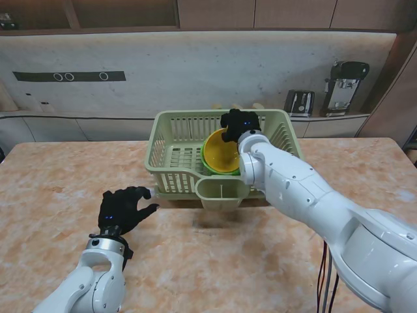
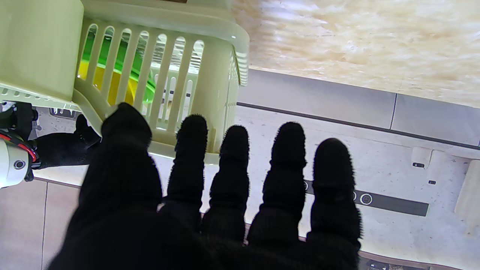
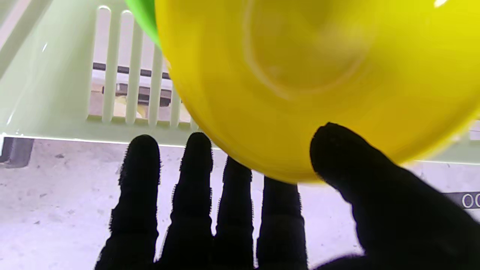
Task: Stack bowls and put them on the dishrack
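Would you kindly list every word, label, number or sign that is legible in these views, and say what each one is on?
No words or numbers can be read in any view.
Dark strip on the back wall: three white ring marks, symbols only, no letters legible.
Appliances on the counter: any branding is too small to read.
Dishrack, yellow bowl, green bowl: no labels visible.

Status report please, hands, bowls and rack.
Right hand grips stacked bowls inside dishrack. Left hand open, at rack's near corner. Nothing blocking.
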`<state>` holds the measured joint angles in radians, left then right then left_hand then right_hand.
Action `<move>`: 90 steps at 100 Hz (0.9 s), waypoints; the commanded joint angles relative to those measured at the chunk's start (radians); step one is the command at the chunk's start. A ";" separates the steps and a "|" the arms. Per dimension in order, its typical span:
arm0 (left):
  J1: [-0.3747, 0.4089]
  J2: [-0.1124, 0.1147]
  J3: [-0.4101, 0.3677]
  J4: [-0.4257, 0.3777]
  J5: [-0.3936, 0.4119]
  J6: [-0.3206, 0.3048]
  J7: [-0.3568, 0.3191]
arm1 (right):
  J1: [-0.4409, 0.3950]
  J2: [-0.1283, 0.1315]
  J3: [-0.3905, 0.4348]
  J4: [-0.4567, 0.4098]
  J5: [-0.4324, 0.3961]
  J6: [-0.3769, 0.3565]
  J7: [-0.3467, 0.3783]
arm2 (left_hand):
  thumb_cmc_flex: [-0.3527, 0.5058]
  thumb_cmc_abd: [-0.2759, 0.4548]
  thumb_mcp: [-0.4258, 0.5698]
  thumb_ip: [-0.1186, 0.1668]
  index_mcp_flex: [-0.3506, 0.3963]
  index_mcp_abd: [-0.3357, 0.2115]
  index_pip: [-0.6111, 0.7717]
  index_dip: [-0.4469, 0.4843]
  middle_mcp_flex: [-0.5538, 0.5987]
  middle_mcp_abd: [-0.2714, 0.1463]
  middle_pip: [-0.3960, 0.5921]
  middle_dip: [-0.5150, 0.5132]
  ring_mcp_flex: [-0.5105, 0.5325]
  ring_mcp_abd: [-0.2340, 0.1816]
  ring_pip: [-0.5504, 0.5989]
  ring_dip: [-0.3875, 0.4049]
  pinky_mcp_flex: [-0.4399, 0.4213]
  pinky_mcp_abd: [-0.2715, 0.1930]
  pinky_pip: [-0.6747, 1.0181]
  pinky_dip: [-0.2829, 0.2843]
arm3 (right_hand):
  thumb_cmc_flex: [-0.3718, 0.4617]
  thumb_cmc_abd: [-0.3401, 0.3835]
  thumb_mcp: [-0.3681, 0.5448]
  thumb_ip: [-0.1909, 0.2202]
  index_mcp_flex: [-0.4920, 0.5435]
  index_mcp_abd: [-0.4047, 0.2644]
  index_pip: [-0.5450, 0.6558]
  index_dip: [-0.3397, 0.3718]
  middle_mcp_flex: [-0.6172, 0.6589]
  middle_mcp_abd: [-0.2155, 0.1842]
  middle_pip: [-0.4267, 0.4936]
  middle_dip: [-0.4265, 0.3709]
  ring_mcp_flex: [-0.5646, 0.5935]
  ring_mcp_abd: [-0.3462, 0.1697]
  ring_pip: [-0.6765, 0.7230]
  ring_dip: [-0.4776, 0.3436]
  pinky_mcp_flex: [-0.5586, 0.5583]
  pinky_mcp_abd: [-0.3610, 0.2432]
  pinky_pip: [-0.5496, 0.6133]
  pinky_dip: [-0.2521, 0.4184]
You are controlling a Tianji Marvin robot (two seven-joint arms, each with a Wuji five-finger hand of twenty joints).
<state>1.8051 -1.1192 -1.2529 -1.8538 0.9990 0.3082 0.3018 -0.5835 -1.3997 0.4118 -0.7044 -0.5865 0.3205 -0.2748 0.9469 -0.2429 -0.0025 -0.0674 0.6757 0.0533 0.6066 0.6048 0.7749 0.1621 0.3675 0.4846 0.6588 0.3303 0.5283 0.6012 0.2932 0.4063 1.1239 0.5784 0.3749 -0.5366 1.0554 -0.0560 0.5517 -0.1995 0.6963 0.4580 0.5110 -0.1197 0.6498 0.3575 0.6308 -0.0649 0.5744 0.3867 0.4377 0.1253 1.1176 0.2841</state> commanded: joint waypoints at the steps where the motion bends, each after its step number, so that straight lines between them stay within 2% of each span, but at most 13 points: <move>1: 0.006 -0.003 0.000 -0.006 0.000 -0.002 -0.011 | -0.001 -0.001 -0.002 -0.010 -0.003 0.005 0.015 | 0.022 -0.010 -0.007 0.013 -0.004 -0.024 0.014 0.010 0.024 -0.007 0.003 0.011 0.013 -0.005 0.006 0.013 -0.005 -0.011 0.017 0.013 | -0.025 0.019 -0.013 0.036 -0.037 0.031 -0.018 0.013 -0.044 0.023 -0.008 -0.012 -0.029 0.011 -0.018 -0.021 -0.025 0.021 -0.011 0.016; 29: 0.006 -0.003 0.000 -0.006 0.000 -0.002 -0.011 | -0.007 0.017 0.001 -0.043 -0.021 0.040 0.043 | 0.022 -0.012 -0.007 0.013 -0.003 -0.025 0.015 0.010 0.025 -0.008 0.003 0.011 0.014 -0.005 0.006 0.013 -0.005 -0.013 0.017 0.013 | -0.050 0.004 -0.025 0.036 -0.080 0.064 -0.062 0.018 -0.117 0.049 -0.014 -0.015 -0.073 0.022 -0.042 -0.031 -0.067 0.026 -0.027 0.018; 54: 0.006 -0.003 0.000 -0.006 0.000 -0.002 -0.011 | -0.023 0.037 0.024 -0.089 -0.037 0.063 0.050 | 0.023 -0.011 -0.007 0.013 -0.003 -0.024 0.015 0.010 0.025 -0.009 0.003 0.011 0.013 -0.005 0.005 0.013 -0.005 -0.012 0.017 0.013 | -0.057 0.000 -0.031 0.036 -0.079 0.066 -0.073 0.027 -0.129 0.050 -0.004 -0.016 -0.082 0.024 -0.046 -0.033 -0.075 0.028 -0.029 0.023; 68: 0.005 -0.003 0.000 -0.003 -0.001 -0.010 -0.006 | -0.043 0.061 0.052 -0.139 -0.063 0.060 0.043 | 0.022 -0.011 -0.007 0.013 -0.004 -0.025 0.014 0.010 0.023 -0.009 0.002 0.011 0.014 -0.005 0.005 0.013 -0.005 -0.012 0.017 0.013 | -0.057 0.001 -0.029 0.036 -0.042 0.025 -0.051 0.042 -0.087 0.031 0.005 -0.015 -0.061 0.019 -0.036 -0.030 -0.066 0.031 -0.023 0.027; 90: 0.003 -0.003 0.002 -0.002 -0.003 -0.015 -0.006 | -0.101 0.116 0.123 -0.268 -0.130 0.055 0.042 | 0.022 -0.010 -0.007 0.013 -0.004 -0.024 0.013 0.010 0.024 -0.010 0.002 0.011 0.014 -0.007 0.005 0.013 -0.005 -0.012 0.017 0.013 | -0.054 -0.009 -0.034 0.028 0.047 -0.052 0.001 0.070 0.022 -0.007 0.005 -0.016 -0.009 0.010 -0.014 -0.022 -0.041 0.030 -0.009 0.035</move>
<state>1.8045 -1.1192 -1.2522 -1.8525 0.9978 0.2973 0.3063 -0.6656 -1.2956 0.5300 -0.9491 -0.7022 0.3824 -0.2414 0.9469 -0.2429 -0.0025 -0.0674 0.6757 0.0533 0.6066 0.6048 0.7749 0.1621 0.3675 0.4846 0.6589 0.3301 0.5284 0.6012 0.2932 0.4062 1.1239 0.5784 0.3366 -0.5366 1.0288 -0.0460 0.5783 -0.2218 0.6766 0.5149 0.5072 -0.1039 0.6477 0.3521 0.6007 -0.0520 0.5522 0.3740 0.3907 0.1360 1.0946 0.2976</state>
